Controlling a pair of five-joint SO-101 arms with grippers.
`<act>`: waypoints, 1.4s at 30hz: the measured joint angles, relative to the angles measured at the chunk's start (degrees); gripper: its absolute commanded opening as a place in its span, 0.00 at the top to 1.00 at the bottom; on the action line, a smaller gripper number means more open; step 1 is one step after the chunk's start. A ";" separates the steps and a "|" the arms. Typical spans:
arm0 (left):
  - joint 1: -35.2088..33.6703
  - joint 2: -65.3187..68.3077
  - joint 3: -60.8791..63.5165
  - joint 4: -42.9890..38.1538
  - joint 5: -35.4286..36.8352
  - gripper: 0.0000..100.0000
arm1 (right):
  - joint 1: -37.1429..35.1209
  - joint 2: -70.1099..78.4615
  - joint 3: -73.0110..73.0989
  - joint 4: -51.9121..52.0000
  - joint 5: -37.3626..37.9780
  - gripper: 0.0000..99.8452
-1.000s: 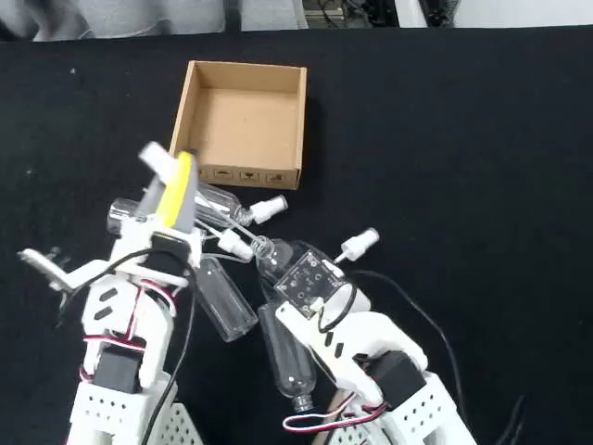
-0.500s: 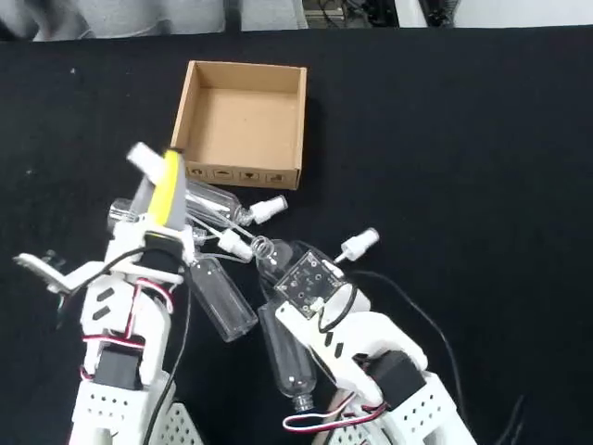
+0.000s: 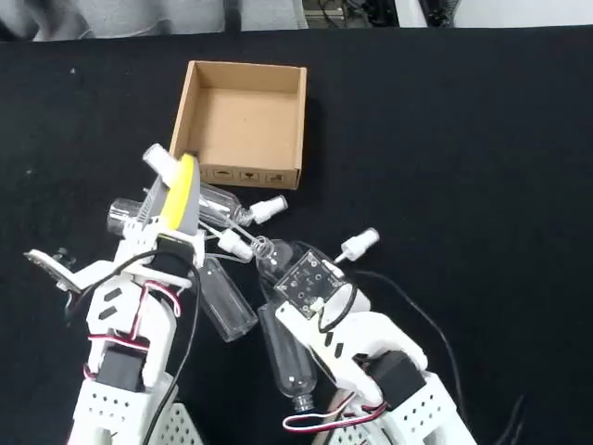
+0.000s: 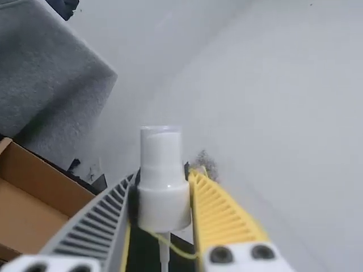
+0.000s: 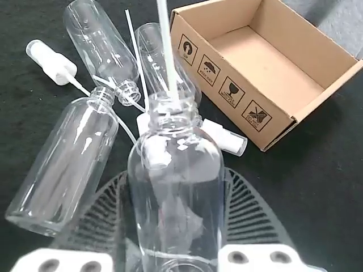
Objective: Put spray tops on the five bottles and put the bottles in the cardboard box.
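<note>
My left gripper (image 3: 165,163) is shut on a white spray top (image 3: 157,158), held off the table just left of the cardboard box (image 3: 246,173). In the left wrist view the spray top (image 4: 161,181) sits upright between the grey and yellow fingers of the left gripper (image 4: 161,177). My right gripper (image 5: 173,180) is shut on a clear bottle (image 5: 173,170) with its neck pointing up. A thin white dip tube (image 5: 164,45) reaches down into that bottle's mouth. The held bottle (image 3: 269,255) stands near the table's middle.
Four more clear bottles (image 3: 222,297) (image 3: 287,357) (image 3: 218,202) lie around the arms. Loose spray tops (image 3: 269,209) (image 3: 359,244) (image 3: 236,246) lie among them. The box (image 5: 266,62) is open with nothing inside. Black table stretches to the right.
My left gripper swung a little left with the spray top, then came back to the right. The right arm and its bottle stayed still.
</note>
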 measured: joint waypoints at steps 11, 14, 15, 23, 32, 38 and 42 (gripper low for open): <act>8.26 0.00 0.44 4.22 -3.96 0.97 | 1.67 0.00 0.53 -2.11 0.09 0.91; 10.37 0.00 0.44 4.92 -5.71 0.97 | 1.67 0.00 0.53 -2.11 0.09 0.91; 11.25 0.00 0.44 5.36 -6.33 0.97 | 1.67 0.00 0.53 -2.11 0.09 0.91; 13.71 0.00 0.44 7.91 -10.46 0.97 | 1.67 0.00 0.53 -2.11 0.09 0.91; 13.89 0.00 0.44 7.91 -11.16 0.89 | 1.67 0.00 0.53 -2.11 0.09 0.91; 14.07 0.00 0.44 12.31 -10.90 0.71 | 1.67 0.00 0.53 -2.11 0.09 0.91; 13.98 0.00 -0.62 19.16 -8.88 0.72 | 1.76 0.00 0.53 -2.11 0.09 0.91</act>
